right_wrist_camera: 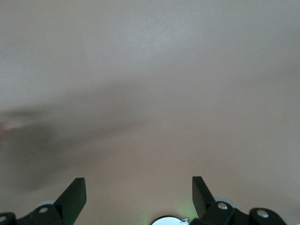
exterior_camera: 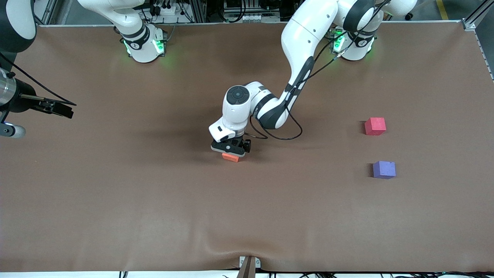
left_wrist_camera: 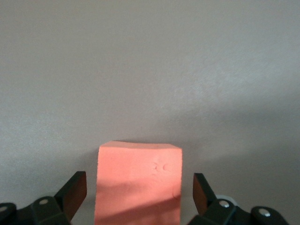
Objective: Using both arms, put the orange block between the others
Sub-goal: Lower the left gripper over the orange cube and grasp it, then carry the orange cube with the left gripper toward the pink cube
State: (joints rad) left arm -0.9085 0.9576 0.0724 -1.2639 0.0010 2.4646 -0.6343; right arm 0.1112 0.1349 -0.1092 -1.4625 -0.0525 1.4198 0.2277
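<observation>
Brown matte cloth covers the whole worktop [exterior_camera: 115, 200], smooth except for a slight ripple at the edge nearest the front camera. No containers stand on it, only three small foam cubes.

My left gripper [exterior_camera: 230, 148] is down low at the middle of the worktop, straddling the orange block [exterior_camera: 230, 157]. From my left wrist, the orange block [left_wrist_camera: 138, 185] sits between my two black fingers [left_wrist_camera: 72, 193], with a gap showing on each side, so the gripper [left_wrist_camera: 138, 197] stands wide and is not squeezing it. The block looks soft and matte, with square edges and a couple of tiny dents on its upper face.

The red-pink cube [exterior_camera: 375, 126] and the purple-blue cube [exterior_camera: 384, 169] rest toward my left arm's end of the worktop, well apart from the orange block. The purple-blue one lies nearer the front camera, with a bare gap between the two.

My right gripper [exterior_camera: 58, 109] waits in the air over the right arm's end of the worktop. Its fingers [right_wrist_camera: 74, 196] are spread wide around nothing, above bare cloth.
</observation>
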